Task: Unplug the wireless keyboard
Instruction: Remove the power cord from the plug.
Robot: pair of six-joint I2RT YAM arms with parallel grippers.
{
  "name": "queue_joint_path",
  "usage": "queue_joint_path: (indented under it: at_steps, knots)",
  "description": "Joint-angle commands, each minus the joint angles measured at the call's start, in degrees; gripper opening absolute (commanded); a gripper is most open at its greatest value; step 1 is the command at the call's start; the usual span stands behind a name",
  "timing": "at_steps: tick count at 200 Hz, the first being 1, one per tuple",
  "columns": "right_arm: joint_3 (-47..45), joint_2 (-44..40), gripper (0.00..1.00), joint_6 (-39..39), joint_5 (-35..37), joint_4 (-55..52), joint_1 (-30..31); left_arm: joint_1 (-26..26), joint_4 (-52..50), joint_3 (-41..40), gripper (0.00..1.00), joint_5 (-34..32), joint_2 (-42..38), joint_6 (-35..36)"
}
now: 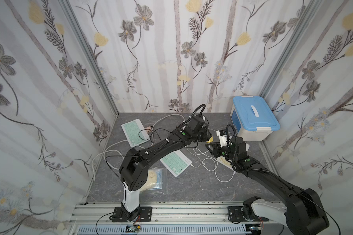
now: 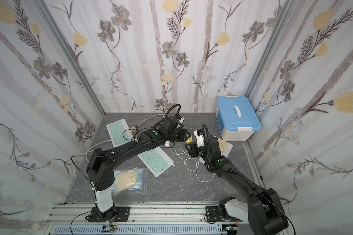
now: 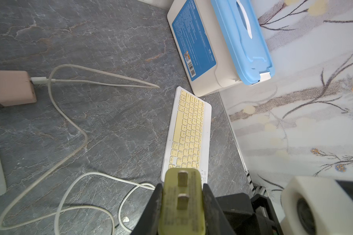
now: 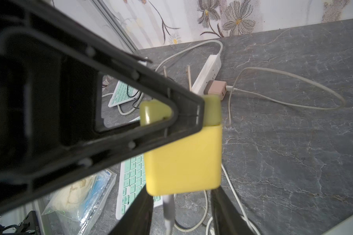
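the left hand (image 3: 182,186) is pinched narrow on a yellow charger (image 3: 181,209), one finger pressed to each side. the charger's two metal prongs are bare, and the block is held up off the counter (image 3: 110,122). the right hand (image 4: 177,203) sits just under the same charger with its fingers spread apart. they stand either side of the white cable (image 4: 168,211) that hangs from the block and are closed on nothing.

the green keyboard (image 1: 174,162) lies flat on the counter below the left arm, with a white cable end against its edge. a yellow keyboard (image 3: 189,132) lies beside the blue-lidded box (image 3: 208,81).

the box's blue label (image 3: 194,36) carries a barcode and small print, too fine to read. the print on the charger's prong face is too fine to read as well.
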Motion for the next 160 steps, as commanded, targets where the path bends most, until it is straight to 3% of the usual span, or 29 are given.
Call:
queue_joint_path:
  at_steps: [1,25,74,103,160]
  knots:
    - [0.16,-0.24,0.49,1.89,-2.77,4.18,-1.00,0.05,0.16,0.78,0.00,-1.54,-0.99,1.04]
    - [-1.04,-0.03,0.46,3.97,-8.87,8.08,-3.56,0.08,-1.41,1.89,0.00,-2.34,-1.10,1.22]
    - [-0.39,3.03,0.37,6.47,-14.63,13.74,-4.10,0.04,-3.99,4.47,0.00,-2.77,-0.97,1.66]
    - [0.56,4.37,0.26,7.94,-14.54,15.11,-4.12,0.04,-5.64,5.50,0.00,-3.14,-0.90,2.10]
    - [1.89,5.10,0.19,8.99,-14.71,16.00,-4.10,0.05,-6.54,5.71,0.00,-3.84,-0.71,2.93]
